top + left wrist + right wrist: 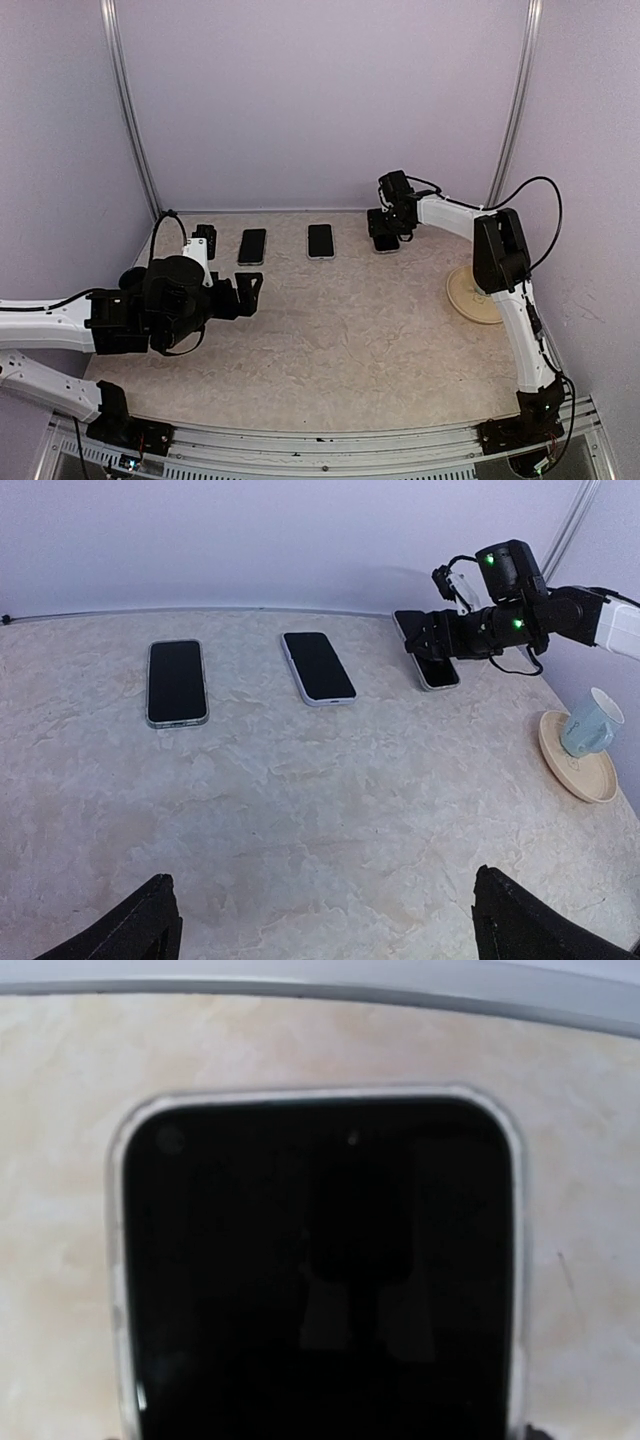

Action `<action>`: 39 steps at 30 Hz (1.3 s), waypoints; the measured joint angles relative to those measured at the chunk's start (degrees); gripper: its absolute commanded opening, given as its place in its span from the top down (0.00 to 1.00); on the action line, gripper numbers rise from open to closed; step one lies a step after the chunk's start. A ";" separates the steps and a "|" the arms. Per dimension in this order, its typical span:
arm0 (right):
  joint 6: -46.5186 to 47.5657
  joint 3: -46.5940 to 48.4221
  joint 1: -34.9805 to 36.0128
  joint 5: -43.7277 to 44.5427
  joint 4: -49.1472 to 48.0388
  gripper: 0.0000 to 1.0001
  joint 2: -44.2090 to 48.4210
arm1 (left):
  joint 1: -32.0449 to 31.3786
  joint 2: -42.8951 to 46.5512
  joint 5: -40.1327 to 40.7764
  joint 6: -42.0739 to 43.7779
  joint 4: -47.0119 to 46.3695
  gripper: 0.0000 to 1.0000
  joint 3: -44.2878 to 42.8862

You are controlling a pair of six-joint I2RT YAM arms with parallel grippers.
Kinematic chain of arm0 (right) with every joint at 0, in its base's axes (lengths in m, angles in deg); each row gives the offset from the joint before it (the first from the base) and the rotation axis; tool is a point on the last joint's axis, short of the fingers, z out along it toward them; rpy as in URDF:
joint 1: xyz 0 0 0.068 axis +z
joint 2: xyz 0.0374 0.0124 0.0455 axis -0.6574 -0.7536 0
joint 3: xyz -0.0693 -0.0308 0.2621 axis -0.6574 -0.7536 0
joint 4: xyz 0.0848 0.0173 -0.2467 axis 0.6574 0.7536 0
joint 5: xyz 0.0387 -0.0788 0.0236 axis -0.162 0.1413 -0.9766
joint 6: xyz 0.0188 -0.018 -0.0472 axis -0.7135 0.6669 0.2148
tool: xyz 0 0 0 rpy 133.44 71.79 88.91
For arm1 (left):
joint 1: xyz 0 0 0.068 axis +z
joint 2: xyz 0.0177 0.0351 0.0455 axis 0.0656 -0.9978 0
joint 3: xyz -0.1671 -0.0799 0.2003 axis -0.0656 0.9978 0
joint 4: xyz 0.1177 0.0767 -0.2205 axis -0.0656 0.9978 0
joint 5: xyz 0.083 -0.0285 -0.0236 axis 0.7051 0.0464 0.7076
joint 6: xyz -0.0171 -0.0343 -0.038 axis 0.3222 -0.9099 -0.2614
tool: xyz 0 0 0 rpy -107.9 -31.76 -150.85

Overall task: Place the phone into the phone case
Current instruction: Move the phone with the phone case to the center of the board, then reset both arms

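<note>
Though hidden overhead, mug (590,723) on coaster (592,782)

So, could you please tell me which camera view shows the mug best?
The left wrist view: the pale mug shows whole, standing on the round wooden dish at the right edge. In the top external view the right arm hides it; only the dish shows. The right wrist view shows just a dark phone.
</note>
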 measured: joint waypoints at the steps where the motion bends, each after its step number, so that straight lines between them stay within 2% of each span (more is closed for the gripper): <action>1: -0.15 0.66 -0.15 -0.31 0.11 0.41 -0.70 | -0.07 -0.02 0.00 -0.15 0.00 0.01 0.00; 16: -4.00 2.62 -1.33 -1.36 0.55 0.37 -4.92 | -0.39 -0.52 1.01 -0.68 0.57 0.01 -0.02; 21: -4.68 2.69 -1.62 -1.95 0.52 0.29 -5.16 | -0.48 -0.94 1.31 -0.81 0.90 0.01 -0.02; 32: -4.92 2.67 -1.90 -2.21 0.76 0.01 -5.18 | -0.66 -1.57 1.92 -0.66 1.01 0.01 -0.42; 35: -4.50 2.01 -2.01 -2.21 0.57 0.00 -4.74 | -0.66 -1.57 2.69 -0.26 1.25 0.01 -1.03; 39: -3.85 -3.61 -2.14 -3.04 -0.02 0.00 -0.92 | -0.59 -1.57 3.56 0.79 1.40 0.01 -1.90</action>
